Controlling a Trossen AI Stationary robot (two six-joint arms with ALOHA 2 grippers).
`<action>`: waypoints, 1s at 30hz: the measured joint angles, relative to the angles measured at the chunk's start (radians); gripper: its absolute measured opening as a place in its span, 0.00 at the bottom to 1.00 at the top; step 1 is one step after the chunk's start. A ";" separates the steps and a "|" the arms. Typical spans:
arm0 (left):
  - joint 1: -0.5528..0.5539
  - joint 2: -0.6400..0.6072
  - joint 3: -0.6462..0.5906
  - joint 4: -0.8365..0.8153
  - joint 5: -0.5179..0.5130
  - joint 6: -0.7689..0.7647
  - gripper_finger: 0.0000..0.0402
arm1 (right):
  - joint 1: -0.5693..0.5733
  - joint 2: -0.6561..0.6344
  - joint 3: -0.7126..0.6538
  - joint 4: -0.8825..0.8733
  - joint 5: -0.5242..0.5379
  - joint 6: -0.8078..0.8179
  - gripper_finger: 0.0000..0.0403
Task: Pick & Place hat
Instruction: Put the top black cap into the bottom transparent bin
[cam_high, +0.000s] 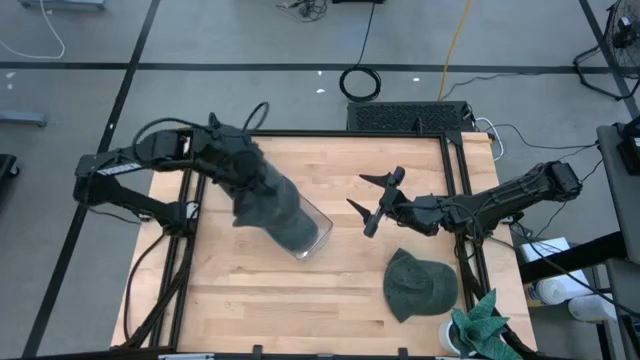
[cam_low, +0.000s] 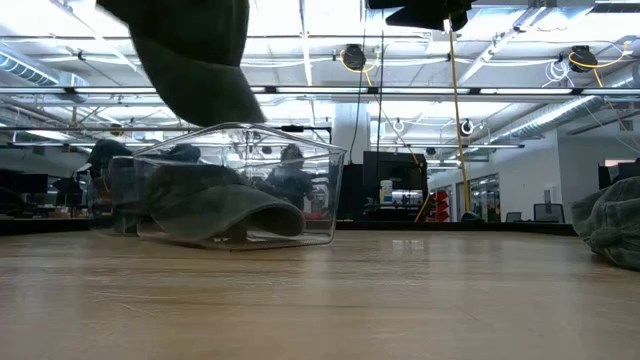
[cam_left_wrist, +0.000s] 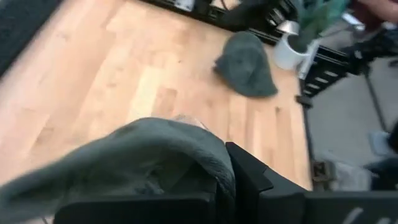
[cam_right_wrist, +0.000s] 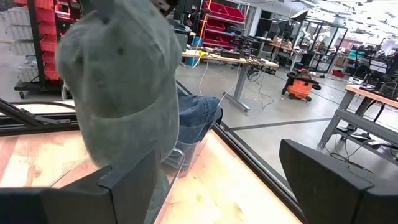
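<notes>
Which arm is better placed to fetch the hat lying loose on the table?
Right. Its open pincer hovers near the loose hat, while the left pincer holds another hat above the clear bin.

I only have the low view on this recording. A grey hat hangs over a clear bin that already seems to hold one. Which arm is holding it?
Observer: The left gripper holds the hat, hanging it above the clear bin.
Operator: Where is the other arm?
Observer: The right gripper is open, over the middle of the table, holding nothing.
Operator: That grey lump at my right edge, is it another hat?
Observer: Yes, a second loose hat lies flat on the table near the right front corner.
Operator: Anything beside it?
Observer: A white cup with green leaves in it stands on the table there.
</notes>
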 joint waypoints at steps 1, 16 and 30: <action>-0.007 0.018 0.020 -0.004 -0.017 0.001 0.04 | 0.000 0.000 0.000 -0.001 0.000 0.000 0.78; -0.051 0.174 0.068 -0.090 -0.017 0.045 0.04 | 0.000 0.000 -0.021 0.016 0.000 0.000 0.78; -0.127 0.197 0.068 -0.096 -0.002 0.024 0.04 | 0.000 0.000 -0.021 0.020 0.000 -0.001 0.78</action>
